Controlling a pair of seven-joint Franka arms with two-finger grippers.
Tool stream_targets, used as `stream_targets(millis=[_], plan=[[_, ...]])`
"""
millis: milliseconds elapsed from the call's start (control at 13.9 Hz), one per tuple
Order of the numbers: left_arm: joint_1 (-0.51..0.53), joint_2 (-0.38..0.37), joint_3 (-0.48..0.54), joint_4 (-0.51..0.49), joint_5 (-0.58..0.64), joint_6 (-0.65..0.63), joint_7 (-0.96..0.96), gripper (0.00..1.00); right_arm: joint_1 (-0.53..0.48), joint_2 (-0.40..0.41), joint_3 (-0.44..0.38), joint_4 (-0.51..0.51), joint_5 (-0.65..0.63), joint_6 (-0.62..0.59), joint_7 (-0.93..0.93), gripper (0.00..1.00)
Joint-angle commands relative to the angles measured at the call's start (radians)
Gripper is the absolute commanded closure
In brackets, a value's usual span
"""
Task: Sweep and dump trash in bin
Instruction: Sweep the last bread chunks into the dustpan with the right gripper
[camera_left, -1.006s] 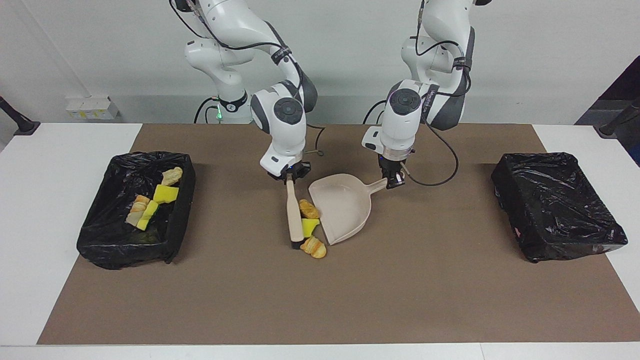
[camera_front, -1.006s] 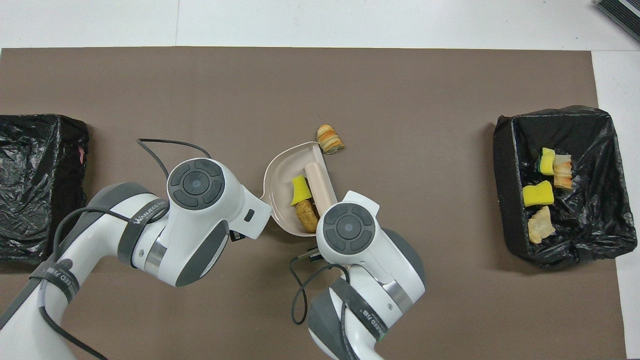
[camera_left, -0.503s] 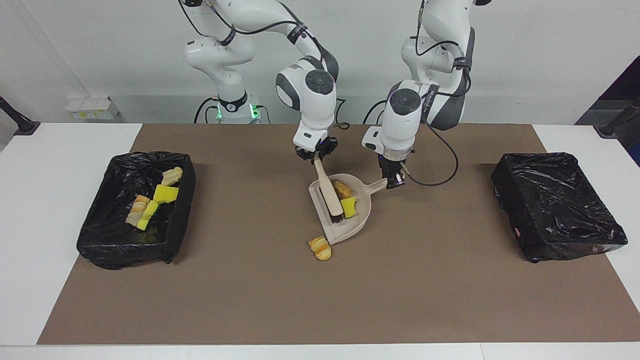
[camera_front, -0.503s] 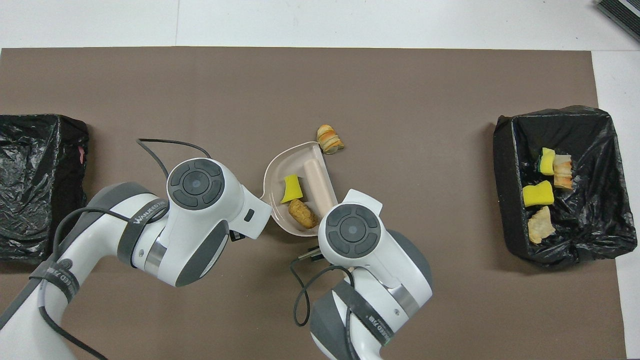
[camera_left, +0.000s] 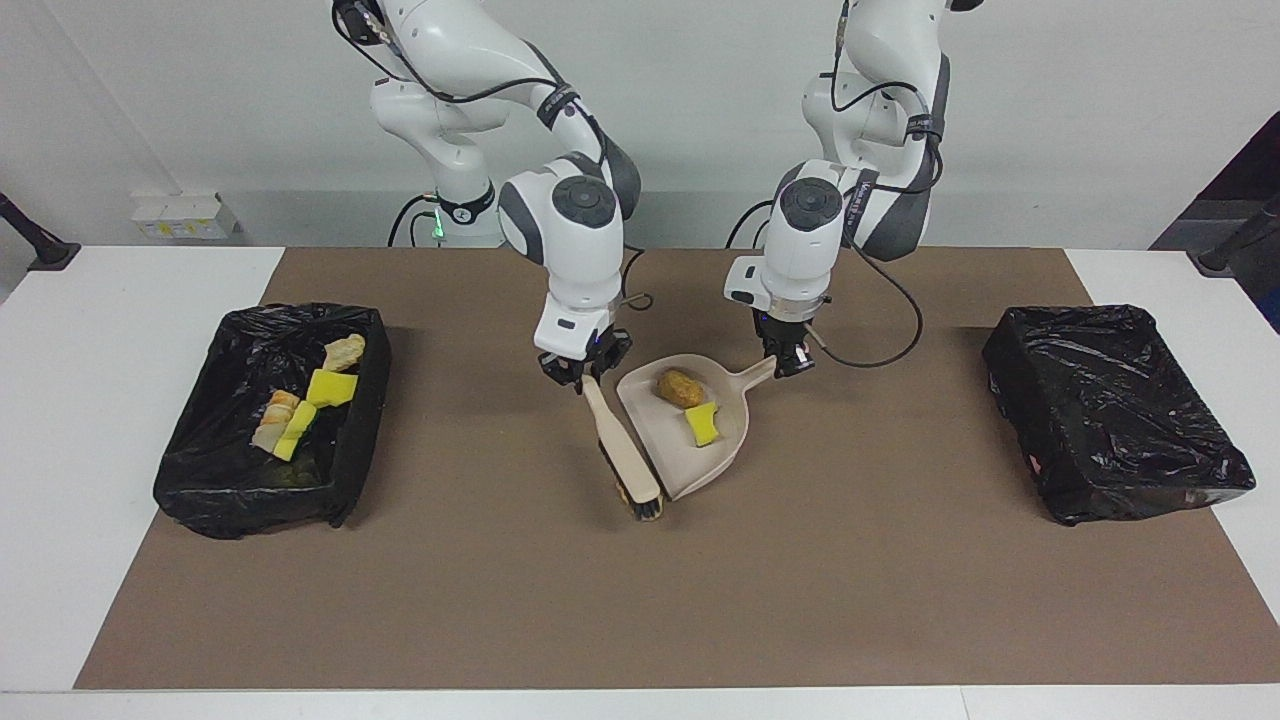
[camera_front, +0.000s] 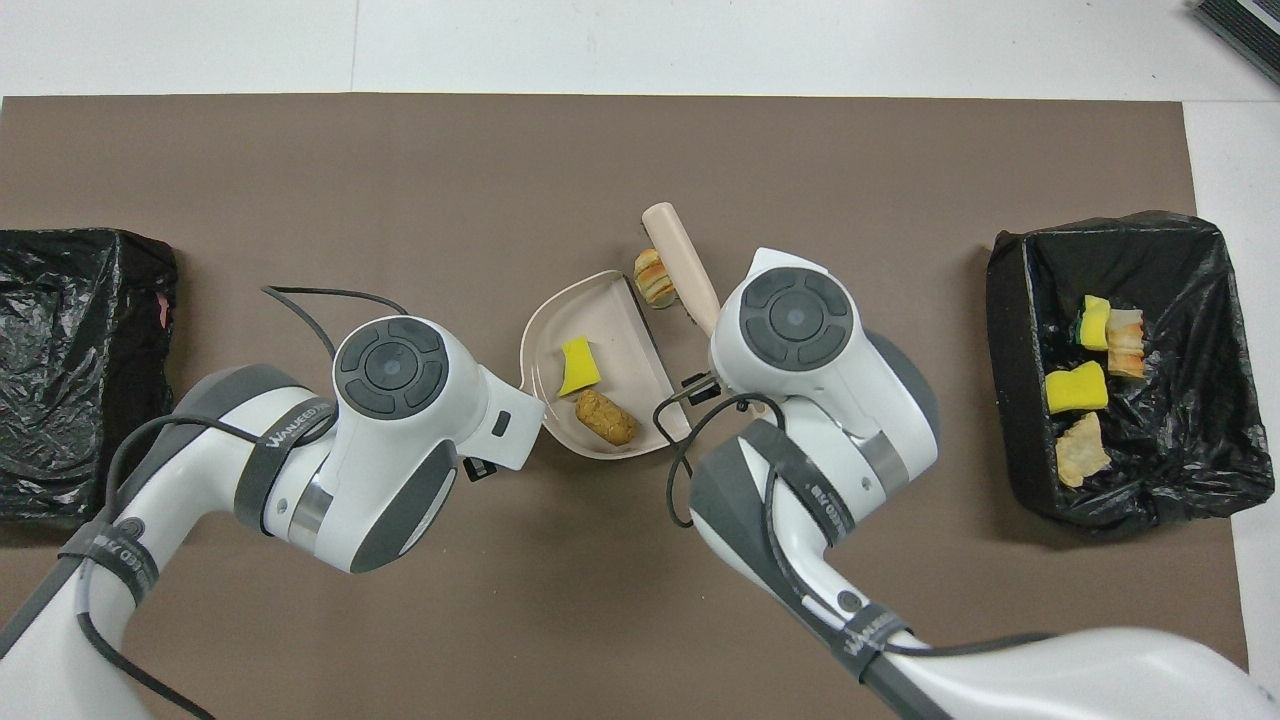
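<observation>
A dustpan (camera_front: 622, 345) holds 2 scraps (camera_front: 578, 365); a brush (camera_front: 680, 262) lies against a 3rd scrap (camera_front: 654, 278) beside its rim.

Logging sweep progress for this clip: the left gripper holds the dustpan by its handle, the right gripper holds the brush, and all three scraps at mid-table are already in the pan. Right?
Not quite. Only two scraps lie in the dustpan: a yellow sponge chunk and a brown lump. The striped bread lump is still on the mat by the brush, as the overhead view shows. The left gripper and right gripper hold as you said.
</observation>
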Motion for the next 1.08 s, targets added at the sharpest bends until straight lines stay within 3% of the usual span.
stream_targets(millis=[0, 216, 431, 719, 1006], plan=[[0.005, -0.012, 0.003, -0.024, 0.013, 0.022, -0.079, 1.00, -0.012, 0.143, 0.013, 0.155, -0.123, -0.018, -0.027, 1.00], [0.008, -0.012, 0.003, -0.024, 0.010, 0.022, -0.093, 1.00, -0.010, 0.224, 0.012, 0.254, -0.161, -0.041, -0.088, 1.00], [0.008, -0.012, 0.003, -0.024, 0.010, 0.022, -0.095, 1.00, -0.018, 0.229, 0.013, 0.260, -0.190, -0.100, -0.119, 1.00], [0.008, -0.012, 0.003, -0.024, 0.007, 0.024, -0.095, 1.00, 0.001, 0.191, 0.024, 0.219, -0.181, -0.256, -0.117, 1.00], [0.008, -0.012, 0.003, -0.024, 0.007, 0.022, -0.101, 1.00, 0.002, 0.113, 0.085, 0.083, -0.167, -0.278, -0.069, 1.00]])
